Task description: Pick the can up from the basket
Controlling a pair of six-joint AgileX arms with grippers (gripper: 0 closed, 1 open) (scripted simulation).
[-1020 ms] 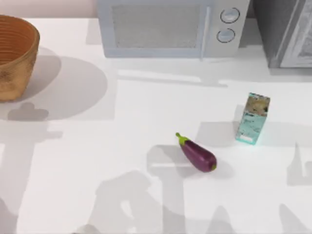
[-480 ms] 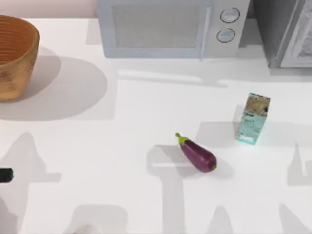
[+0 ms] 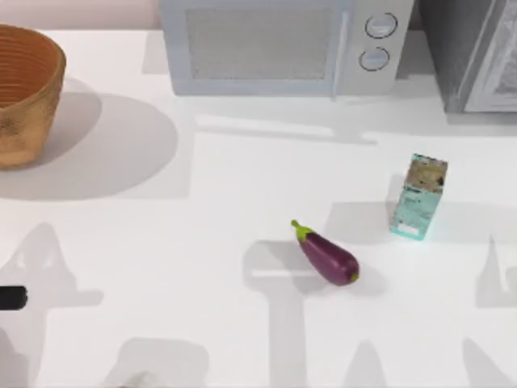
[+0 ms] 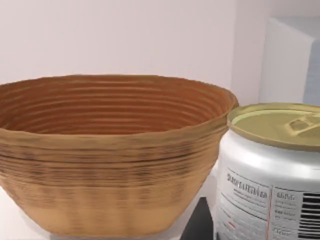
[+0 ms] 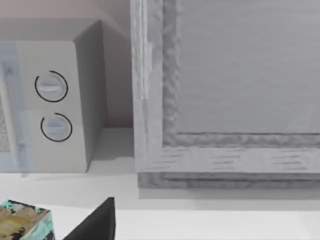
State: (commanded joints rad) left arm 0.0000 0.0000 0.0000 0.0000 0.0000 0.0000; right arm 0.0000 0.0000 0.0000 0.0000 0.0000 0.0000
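Observation:
The can (image 4: 270, 175) is white with a pale yellow pull-tab top and printed label, and it stands very close in the left wrist view. It is outside the basket (image 4: 110, 165), beside its wall. One dark finger (image 4: 198, 226) of my left gripper lies against the can's side, and the gripper seems shut on it. In the top view the orange-brown wicker basket (image 3: 24, 89) sits at the far left back corner. A black tip of my left gripper (image 3: 10, 297) pokes in at the left edge, in front of the basket. My right arm is parked off to the right.
A purple eggplant (image 3: 327, 256) lies mid-table and a teal carton (image 3: 418, 197) stands to its right. A microwave (image 3: 283, 44) and a grey cabinet (image 3: 477, 52) line the back edge. A dark part of my right gripper (image 5: 95, 222) faces them.
The black tip of my left gripper has come into the top view at the left edge and slid slightly toward the front. The arm shadows near the basket have withdrawn forward.

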